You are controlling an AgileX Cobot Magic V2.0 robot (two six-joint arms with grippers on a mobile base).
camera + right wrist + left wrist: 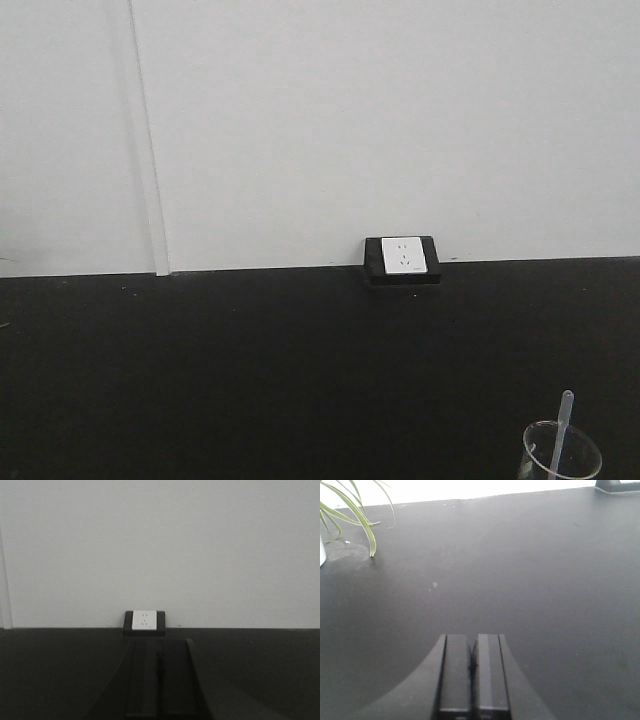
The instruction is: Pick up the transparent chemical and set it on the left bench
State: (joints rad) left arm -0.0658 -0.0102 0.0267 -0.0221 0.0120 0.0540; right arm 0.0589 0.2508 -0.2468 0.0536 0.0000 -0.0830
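The transparent chemical (561, 452), a clear glass beaker holding a colourless dropper, stands on the black bench (300, 370) at the bottom right of the front view, partly cut off by the frame edge. My left gripper (472, 642) is shut with nothing between its fingers, low over bare black benchtop. My right gripper (158, 652) is also shut and empty, pointing at the back wall. Neither wrist view shows the beaker, and neither gripper appears in the front view.
A white socket in a black box (402, 259) sits at the wall behind the bench and also shows as the socket (144, 622) ahead of my right gripper. A potted plant's green leaves (355, 510) hang at the far left. A white wall (350, 120) backs the bench.
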